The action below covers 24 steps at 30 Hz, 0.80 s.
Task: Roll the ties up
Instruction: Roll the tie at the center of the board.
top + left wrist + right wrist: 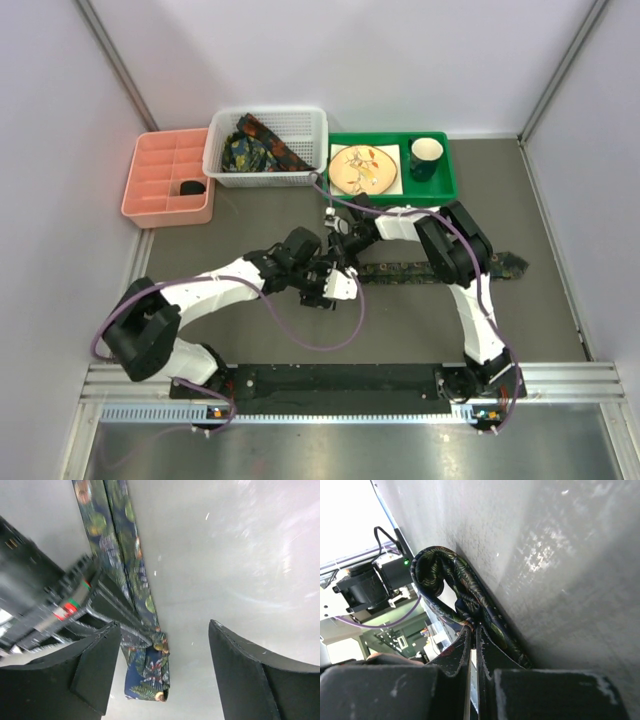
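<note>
Gripping now: my right pincer [472,630] is clenched on the tie [440,575], pinching the first loop at its end. The curl looks loose and open rather than tight.
Left pincer [162,626]: released, with its fingers spread either side of the folded end and touching nothing that I can see.
Tie position: laid flat across the middle of the bench [400,320], with its long tail running off to the right under the right arm.
Spare ties [262,145]: heaped in the white basket [262,178] at the back.
Main risk: I'd expect the loop to spring open if the right pincer lets go before the left one has it, because slick fabric won't hold a curl by itself.
Second risk: the two pincers are crowded together, so closing the left could knock the right's fingers or nip only one layer.
Third risk: rolling off-line would give a skewed, cone-shaped coil, and dragging could bunch the tail.
</note>
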{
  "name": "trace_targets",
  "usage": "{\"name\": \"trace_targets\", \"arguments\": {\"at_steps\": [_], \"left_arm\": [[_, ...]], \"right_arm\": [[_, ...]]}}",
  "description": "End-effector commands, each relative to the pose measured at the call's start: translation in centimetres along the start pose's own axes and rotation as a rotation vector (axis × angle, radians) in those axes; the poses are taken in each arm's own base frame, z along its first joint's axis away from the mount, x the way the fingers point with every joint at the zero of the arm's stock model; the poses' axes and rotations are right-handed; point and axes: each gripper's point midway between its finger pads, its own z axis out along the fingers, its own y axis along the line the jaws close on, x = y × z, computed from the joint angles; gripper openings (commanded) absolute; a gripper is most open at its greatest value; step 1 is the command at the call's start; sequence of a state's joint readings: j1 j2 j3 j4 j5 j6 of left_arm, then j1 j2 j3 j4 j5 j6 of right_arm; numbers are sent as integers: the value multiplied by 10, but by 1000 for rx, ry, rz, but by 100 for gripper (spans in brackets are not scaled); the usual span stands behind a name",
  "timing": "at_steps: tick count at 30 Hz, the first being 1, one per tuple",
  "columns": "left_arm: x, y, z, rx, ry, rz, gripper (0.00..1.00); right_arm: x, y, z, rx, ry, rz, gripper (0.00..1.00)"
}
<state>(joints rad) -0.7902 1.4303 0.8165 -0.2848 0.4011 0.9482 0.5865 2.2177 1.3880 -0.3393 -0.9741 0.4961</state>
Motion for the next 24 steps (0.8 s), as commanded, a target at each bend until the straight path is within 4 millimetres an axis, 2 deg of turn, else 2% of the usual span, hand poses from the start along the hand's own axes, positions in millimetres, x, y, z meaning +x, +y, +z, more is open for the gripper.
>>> {"name": "trace_targets", "arguments": {"at_steps": [1,3,5,6,8,9,10,12,13,19,24], "left_arm": [[-46,0,-3,44,-195,57,77],[-61,9,2,44,-231,45,78],[-62,11,18,63,-220,38,79],[-69,21,22,45,-230,51,79],[-66,25,38,60,-221,34,80],[-71,34,42,48,-233,33,80],[-63,32,54,72,-210,20,81],[-65,41,62,67,-200,10,81],[-58,40,71,85,-181,-4,81],[-49,36,85,129,-164,4,82],[-41,35,89,163,-121,-43,82]], "right_arm": [[-12,13,-2,-22,-31,-51,0],[-12,13,-2,-24,-35,-55,0],[-14,14,-2,-29,-38,-49,0],[-14,15,-2,-31,-38,-51,0],[-14,16,0,-34,-36,-49,0],[-15,16,-2,-35,-40,-48,0],[-15,15,-1,-35,-40,-48,0],[-14,16,-2,-37,-36,-46,0],[-14,16,-2,-37,-36,-51,0],[-10,8,0,-21,-24,-33,0],[-7,4,0,-22,-13,-26,0]]}}
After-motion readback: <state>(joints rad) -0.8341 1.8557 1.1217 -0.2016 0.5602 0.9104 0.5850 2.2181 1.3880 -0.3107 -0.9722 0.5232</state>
